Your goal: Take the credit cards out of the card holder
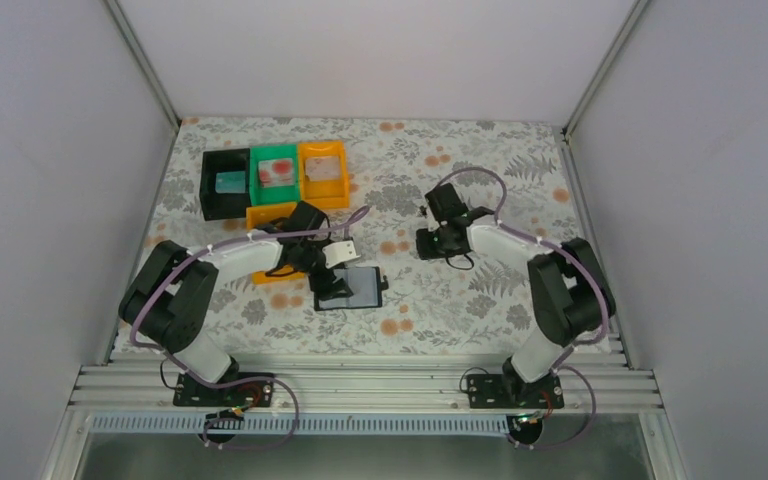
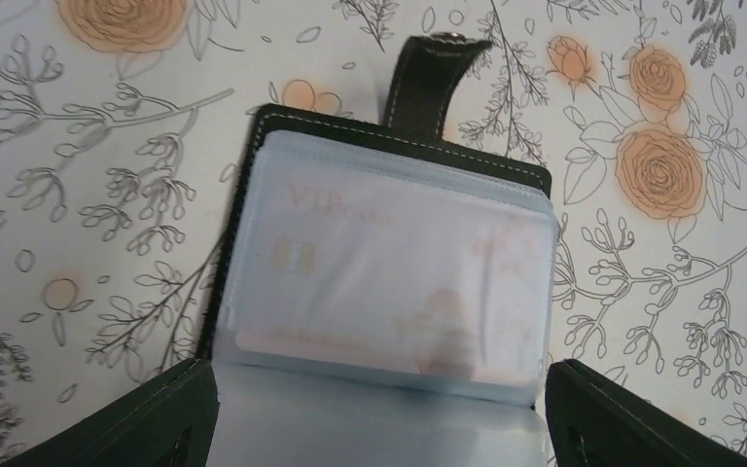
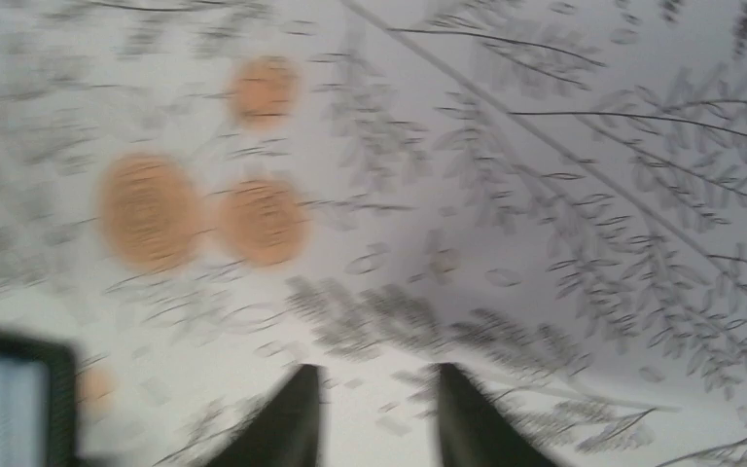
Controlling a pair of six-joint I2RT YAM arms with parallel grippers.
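**A:** Where was the holder (image 1: 352, 288)?
**B:** It lay open on the floral table (image 1: 460, 150), beside the left arm. A whitish VIP card (image 2: 389, 282) sat in its clear sleeve.
**A:** And the grippers?
**B:** The left gripper (image 2: 381, 377) gaped wide, 1 finger either side of the sleeve. The right gripper (image 3: 377, 375) hovered over bare table, fingers slightly parted, gripping nothing

The left arm (image 1: 225, 258) and right arm (image 1: 505, 245) share one build: white link shells between bulky black joint housings. A mauve-grey cable (image 1: 470, 171) runs loosely along each, tied on at points. Each stands on a black base plate (image 1: 222, 390) with thin wiring beside it. The left fingers (image 2: 126, 423) are matte black angular wedges. The right fingers (image 3: 287, 428) are dark, tapered and blurred.
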